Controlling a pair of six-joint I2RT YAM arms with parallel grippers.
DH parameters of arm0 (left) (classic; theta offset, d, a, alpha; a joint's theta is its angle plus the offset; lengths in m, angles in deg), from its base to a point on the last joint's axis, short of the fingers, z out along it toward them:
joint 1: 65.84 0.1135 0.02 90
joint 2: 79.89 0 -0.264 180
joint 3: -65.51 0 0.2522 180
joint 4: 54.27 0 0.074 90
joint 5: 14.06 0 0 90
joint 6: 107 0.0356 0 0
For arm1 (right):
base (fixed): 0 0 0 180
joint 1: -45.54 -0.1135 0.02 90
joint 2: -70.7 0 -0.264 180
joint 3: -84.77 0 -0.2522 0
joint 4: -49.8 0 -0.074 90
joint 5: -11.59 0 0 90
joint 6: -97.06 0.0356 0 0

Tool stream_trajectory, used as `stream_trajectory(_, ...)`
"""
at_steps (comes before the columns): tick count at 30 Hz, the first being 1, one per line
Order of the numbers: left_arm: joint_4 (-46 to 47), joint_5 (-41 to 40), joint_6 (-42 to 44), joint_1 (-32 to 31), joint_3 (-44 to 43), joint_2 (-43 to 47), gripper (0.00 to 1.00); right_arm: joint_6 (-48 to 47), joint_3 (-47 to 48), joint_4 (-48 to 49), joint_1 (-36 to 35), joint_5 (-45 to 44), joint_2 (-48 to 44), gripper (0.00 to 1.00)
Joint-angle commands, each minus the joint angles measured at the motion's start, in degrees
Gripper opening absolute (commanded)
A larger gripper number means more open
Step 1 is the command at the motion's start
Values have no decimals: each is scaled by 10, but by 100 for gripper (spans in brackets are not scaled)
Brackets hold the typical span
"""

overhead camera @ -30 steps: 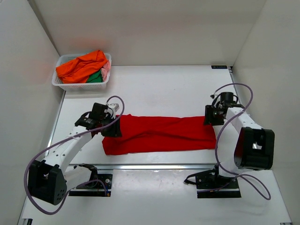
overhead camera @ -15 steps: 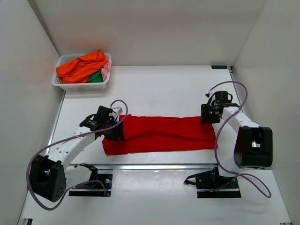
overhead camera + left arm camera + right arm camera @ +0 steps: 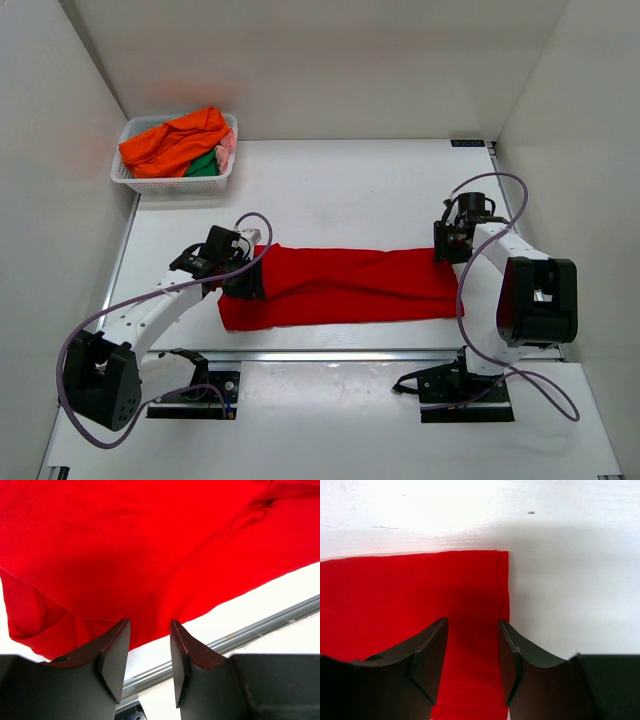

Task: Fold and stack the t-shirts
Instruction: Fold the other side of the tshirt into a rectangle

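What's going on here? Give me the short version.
Two arms are working on a red t-shirt, which lies as a long folded band across the table. The left arm has its jaws open low over the band's left end. The right arm has its jaws open over the far right corner. Neither seems to pinch cloth. An orange t-shirt, a green t-shirt and a pink t-shirt sit bundled in the white basket at the far left.
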Motion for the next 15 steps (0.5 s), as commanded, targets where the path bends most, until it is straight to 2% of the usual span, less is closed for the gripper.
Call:
stream_trajectory(1, 8, 6, 2, 2, -6, 1, 48, 6, 1, 22, 9, -29, -9, 42)
stream_trajectory(8, 11, 10, 3, 2, -1, 3, 48, 5, 4, 28, 22, -24, 0, 42)
stream_trajectory(10, 12, 9, 1, 7, 0, 1, 49, 5, 8, 24, 22, -9, 7, 40)
stream_trajectory(12, 12, 12, 3, 5, 2, 0, 48, 4, 12, 25, 21, 1, 15, 33)
stream_trajectory(15, 14, 9, 3, 8, 4, 3, 48, 5, 14, 20, 23, 14, 23, 32)
